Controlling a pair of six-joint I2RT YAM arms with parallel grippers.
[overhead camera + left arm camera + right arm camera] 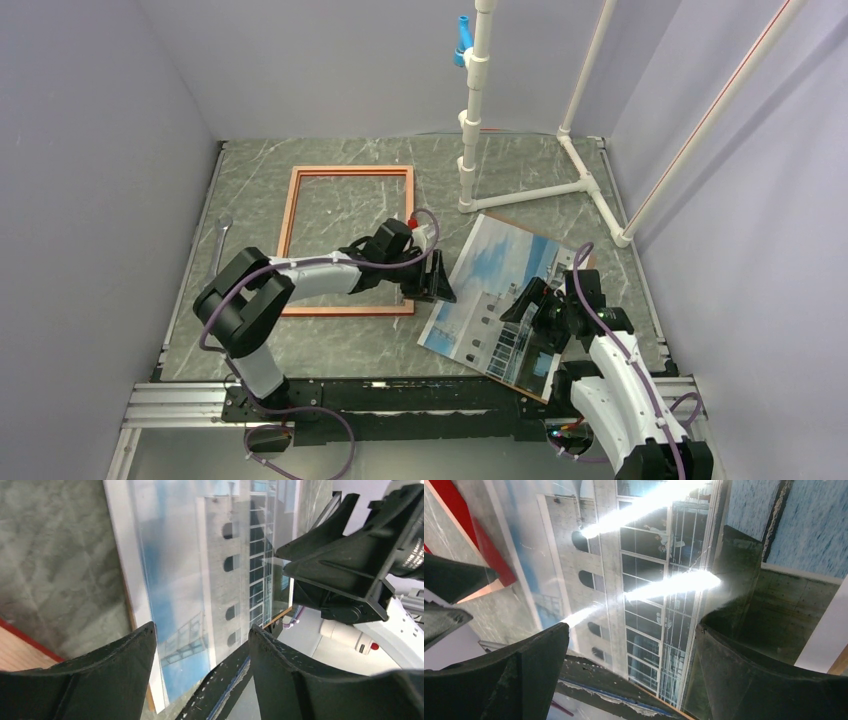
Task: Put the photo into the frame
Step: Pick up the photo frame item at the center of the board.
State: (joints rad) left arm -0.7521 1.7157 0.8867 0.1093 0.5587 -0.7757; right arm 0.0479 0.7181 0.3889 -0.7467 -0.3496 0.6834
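Observation:
The photo (490,270), a white building against blue sky, lies face up at the right of the table, tilted. The orange-brown frame (350,170) lies flat to its left, with the marble table showing through it. My left gripper (440,285) hangs over the frame's near right corner at the photo's left edge, jaws open. In the left wrist view the photo (200,580) shows between the empty fingers (142,650). My right gripper (522,300) is open above the photo's near right part. The right wrist view shows the glare-streaked photo (644,580) below its jaws.
A brown backing board (535,393) lies under the photo, its edge showing at the near side. A white pipe stand (470,120) rises at the back right. The frame's red edge (454,505) shows in the right wrist view. The table's near rail (400,395) runs close below the photo.

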